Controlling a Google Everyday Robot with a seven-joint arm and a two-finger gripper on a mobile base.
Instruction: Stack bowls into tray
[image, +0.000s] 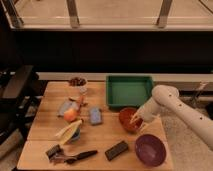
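One pincer (137, 119), perhaps touching red bowl (125, 120)

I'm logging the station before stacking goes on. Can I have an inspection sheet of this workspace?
Surface: wooden table, objects mostly on its left half.
Job's things: green tray empty; red bowl and purple bowl on the table, apart.
Clutter: small white bowl, blue block, orange, black bar.
Grippers: gripper at the red bowl's right rim.
Cables: nothing seen.
Surroundings: dark chair left of the table.
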